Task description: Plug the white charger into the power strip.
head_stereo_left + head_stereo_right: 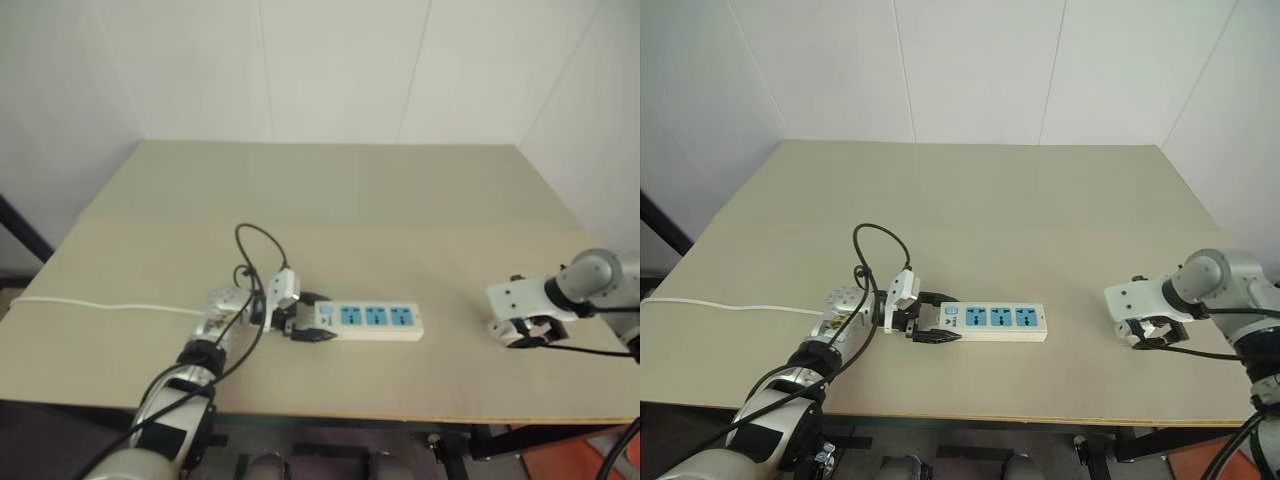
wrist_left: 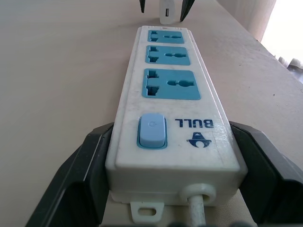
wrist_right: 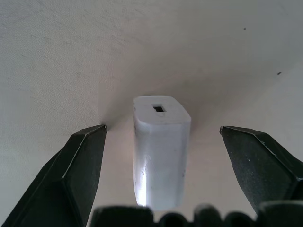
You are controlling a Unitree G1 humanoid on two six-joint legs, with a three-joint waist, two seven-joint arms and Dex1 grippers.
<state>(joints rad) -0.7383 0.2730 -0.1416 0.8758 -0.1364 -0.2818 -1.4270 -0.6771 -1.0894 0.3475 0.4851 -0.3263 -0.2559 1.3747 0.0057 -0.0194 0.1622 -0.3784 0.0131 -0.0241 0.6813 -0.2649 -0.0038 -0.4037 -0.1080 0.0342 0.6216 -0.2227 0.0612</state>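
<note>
Closing in on the charger, right gripper spread wide around it

From the strip the charger sits out at 3 o'clock on the table, well apart. It's dead centre between the right fingers, no contact yet, so that arm's clearly nearer. Left gripper is clamped on the strip's switch end, its long axis running 9 to 3. Charger's a smooth, glossy white block with rounded edges; strip's a matte white bar with blue sockets.

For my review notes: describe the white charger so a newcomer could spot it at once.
On the beige table, look near its right edge, well apart from the power strip. The white charger stands between the right tool's open black fingers, a small plain block with one dark slot, no blue sockets.
</note>
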